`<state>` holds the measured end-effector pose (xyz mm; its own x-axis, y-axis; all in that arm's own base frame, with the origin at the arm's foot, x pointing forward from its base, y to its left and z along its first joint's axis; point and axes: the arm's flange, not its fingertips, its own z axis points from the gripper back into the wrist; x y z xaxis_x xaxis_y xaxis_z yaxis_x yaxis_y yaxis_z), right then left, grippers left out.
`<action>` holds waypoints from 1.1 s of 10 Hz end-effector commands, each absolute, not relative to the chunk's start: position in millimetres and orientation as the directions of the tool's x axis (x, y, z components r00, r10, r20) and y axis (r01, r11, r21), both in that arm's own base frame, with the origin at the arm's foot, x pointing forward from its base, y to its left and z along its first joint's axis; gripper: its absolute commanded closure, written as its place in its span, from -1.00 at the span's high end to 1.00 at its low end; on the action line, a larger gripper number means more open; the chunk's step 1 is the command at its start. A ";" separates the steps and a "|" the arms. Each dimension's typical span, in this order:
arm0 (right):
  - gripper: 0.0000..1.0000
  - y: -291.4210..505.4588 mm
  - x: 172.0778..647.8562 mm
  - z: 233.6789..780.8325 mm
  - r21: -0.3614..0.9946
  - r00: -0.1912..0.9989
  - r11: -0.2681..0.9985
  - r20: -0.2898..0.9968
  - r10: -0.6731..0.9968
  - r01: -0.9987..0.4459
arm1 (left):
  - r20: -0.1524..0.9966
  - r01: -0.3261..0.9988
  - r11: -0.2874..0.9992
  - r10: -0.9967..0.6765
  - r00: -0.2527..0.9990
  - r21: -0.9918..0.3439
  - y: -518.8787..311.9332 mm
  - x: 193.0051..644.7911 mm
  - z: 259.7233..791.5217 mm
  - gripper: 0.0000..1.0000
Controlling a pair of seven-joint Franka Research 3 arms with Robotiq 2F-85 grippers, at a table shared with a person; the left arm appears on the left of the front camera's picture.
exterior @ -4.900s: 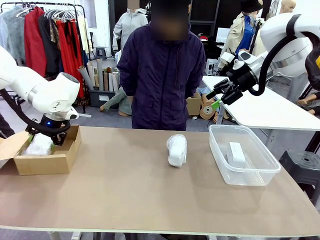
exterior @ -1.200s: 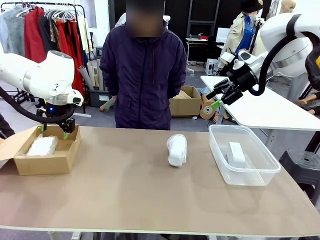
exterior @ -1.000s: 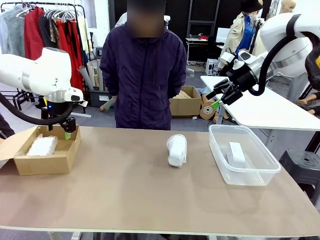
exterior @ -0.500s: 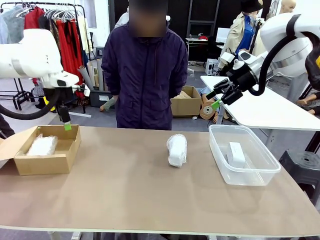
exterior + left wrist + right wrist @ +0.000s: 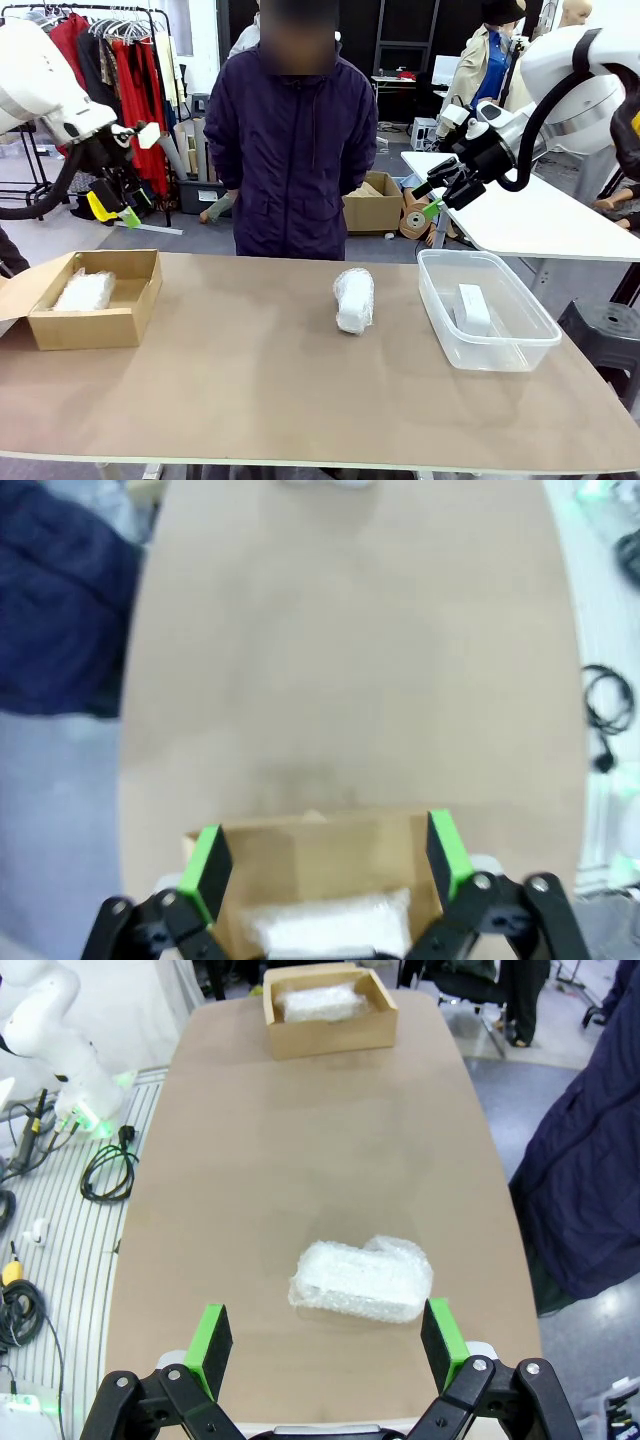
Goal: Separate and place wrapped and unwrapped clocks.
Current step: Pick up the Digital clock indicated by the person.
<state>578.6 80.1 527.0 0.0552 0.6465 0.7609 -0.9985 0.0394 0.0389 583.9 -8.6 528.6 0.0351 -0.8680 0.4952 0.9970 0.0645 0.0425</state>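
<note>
One wrapped clock (image 5: 85,290) in crinkly white wrap lies inside the cardboard box (image 5: 95,322) at the table's left; it is the pale bundle (image 5: 330,924) between my left fingers in the left wrist view and sits far off (image 5: 318,1002) in the right wrist view. A second wrapped clock (image 5: 353,298) (image 5: 362,1280) lies on the bare table middle. The unwrapped clock (image 5: 472,308), a smooth white block, rests in the clear plastic bin (image 5: 442,312) at the right. My left gripper (image 5: 115,208) (image 5: 325,864) hangs open high above the box. My right gripper (image 5: 438,195) (image 5: 325,1342) is open, raised beyond the bin.
A person in a dark jacket (image 5: 292,140) stands at the far edge, behind the middle. The box has an open flap (image 5: 12,292) on its left. A clothes rack (image 5: 110,70) and a second white table (image 5: 530,215) lie beyond.
My left gripper has risen from just over the box's far rim to well above it, leaving the wrapped clock in the box. The right arm has stayed still.
</note>
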 end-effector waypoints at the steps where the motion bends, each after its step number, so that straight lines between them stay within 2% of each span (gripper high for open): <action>1: 1.00 80.3 576.9 529.0 0.035 0.052 0.038 0.758 0.651 -0.999 | 0.620 0.998 -0.018 -0.783 -0.049 0.056 0.4 589.8 527.3 1.00; 3: 1.00 80.3 576.9 529.0 0.035 0.052 0.038 0.758 0.651 -0.999 | 0.689 0.997 -0.006 -0.722 -0.060 0.080 3.7 591.5 528.3 1.00; 6: 1.00 80.3 576.9 529.0 0.035 0.052 0.038 0.758 0.651 -0.999 | 0.734 0.996 -0.020 -0.675 -0.077 0.086 7.3 591.4 528.1 1.00; 7: 1.00 80.3 576.9 529.0 0.035 0.052 0.038 0.758 0.651 -0.999 | 0.729 0.997 0.018 -0.683 -0.046 0.079 6.9 593.3 530.0 1.00; 11: 1.00 80.3 576.9 529.0 0.035 0.052 0.038 0.758 0.651 -0.999 | 0.705 0.997 0.002 -0.707 -0.049 0.072 2.3 589.2 525.1 1.00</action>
<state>578.6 80.1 527.0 0.0551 0.6465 0.7609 -0.9985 0.0394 0.0389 589.3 2.8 525.8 -0.0481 -0.7029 0.7097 0.9974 0.0048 0.0724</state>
